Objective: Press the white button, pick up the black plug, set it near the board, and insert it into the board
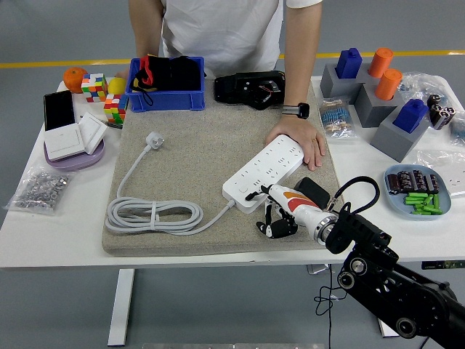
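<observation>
Plug (314, 192): black, boxy, matte, lying on the grey mat (182, 145) near the surface's front edge, just right of the white power strip's (265, 172) near end and partly hidden behind the right hand (285, 214). Probably light, rigid and hard-shelled, not fragile; smooth sides may slip, so best pinched across the two flat faces of the body, prongs kept free for the sockets. Strip long, white, set diagonally, cord running to a coil (154, 215) at the mat's front left corner, white button presumably at the near end. Right hand low at that end, fingers (277, 229) curled downward, holding nothing. Person's hand (301, 138) flat on the strip's far end, steadying it. Left hand not visible.
</observation>
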Tool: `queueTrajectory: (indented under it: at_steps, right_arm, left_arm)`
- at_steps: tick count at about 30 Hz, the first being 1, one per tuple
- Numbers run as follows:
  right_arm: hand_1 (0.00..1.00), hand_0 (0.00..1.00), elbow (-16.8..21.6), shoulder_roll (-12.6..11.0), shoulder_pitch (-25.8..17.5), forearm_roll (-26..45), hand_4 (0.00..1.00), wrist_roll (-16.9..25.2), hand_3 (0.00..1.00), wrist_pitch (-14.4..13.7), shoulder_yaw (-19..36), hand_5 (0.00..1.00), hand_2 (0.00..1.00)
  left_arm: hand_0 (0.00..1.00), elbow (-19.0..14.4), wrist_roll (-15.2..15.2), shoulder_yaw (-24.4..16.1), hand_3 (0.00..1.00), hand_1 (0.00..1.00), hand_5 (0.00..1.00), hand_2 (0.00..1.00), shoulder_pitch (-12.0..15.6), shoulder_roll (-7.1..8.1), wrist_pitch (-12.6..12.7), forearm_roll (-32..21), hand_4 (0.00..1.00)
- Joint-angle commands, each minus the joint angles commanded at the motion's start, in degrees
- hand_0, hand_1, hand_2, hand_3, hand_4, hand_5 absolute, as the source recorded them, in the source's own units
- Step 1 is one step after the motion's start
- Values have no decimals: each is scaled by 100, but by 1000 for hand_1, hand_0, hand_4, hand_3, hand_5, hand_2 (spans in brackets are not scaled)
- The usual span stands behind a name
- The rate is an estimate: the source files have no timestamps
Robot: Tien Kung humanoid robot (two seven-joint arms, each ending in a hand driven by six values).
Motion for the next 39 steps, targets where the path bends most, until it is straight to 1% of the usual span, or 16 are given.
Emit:
queueTrajectory:
  at_steps: [4,7,15,19,20,32,39]
  right_arm:
    - [2,2,-136,57,62,-14,30,17,761,-8,23,2,92]
    - [2,2,-149,81,101,-31,30,16,761,-12,65,2,92]
    - [2,2,7,59,176,-43,26,-26,759,19,119,2,92]
    - [2,2,178,13,164,-49,26,-88,759,71,106,2,92]
    - [2,2,172,15,183,-45,26,-80,758,75,96,2,93]
    - [2,2,-263,116,294,-64,24,12,759,63,-36,2,93]
    - [2,2,-336,142,327,-86,23,23,758,59,-16,2,93]
  left_arm:
    - [686,0,0,-4,691,681,137,664,5,8,0,5,616]
    - [686,0,12,-39,691,681,137,664,14,10,-3,44,616]
    - [686,0,10,-7,691,681,139,664,3,20,-6,35,616]
    - [686,0,3,32,691,681,139,664,-1,24,-6,2,616]
    - [686,0,10,11,691,681,137,664,0,25,-9,36,615]
    - [687,0,15,35,691,681,138,663,18,22,-19,48,616]
    - [686,0,22,-7,691,681,137,664,31,21,-20,94,615]
